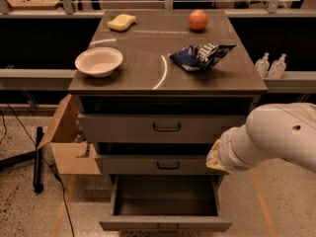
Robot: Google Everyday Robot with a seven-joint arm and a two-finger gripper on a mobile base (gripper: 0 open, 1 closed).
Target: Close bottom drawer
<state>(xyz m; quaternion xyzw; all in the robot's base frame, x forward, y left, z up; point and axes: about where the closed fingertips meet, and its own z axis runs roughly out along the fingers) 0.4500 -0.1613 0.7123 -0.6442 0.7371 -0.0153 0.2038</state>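
Note:
The bottom drawer of the grey cabinet is pulled out toward me, and its wide shallow tray looks empty. A small dark handle sits at the centre of its narrow front panel. The middle drawer and the top drawer above it are pushed in. My white arm reaches in from the right. The gripper at its end is by the right end of the middle drawer's front, above the right side of the open tray. Its far side is hidden by the wrist.
On the cabinet top are a white bowl, a yellow sponge, a red-orange ball and a blue chip bag. An open cardboard box stands at the cabinet's left. Two bottles stand at the right. A black pole lies on the floor at left.

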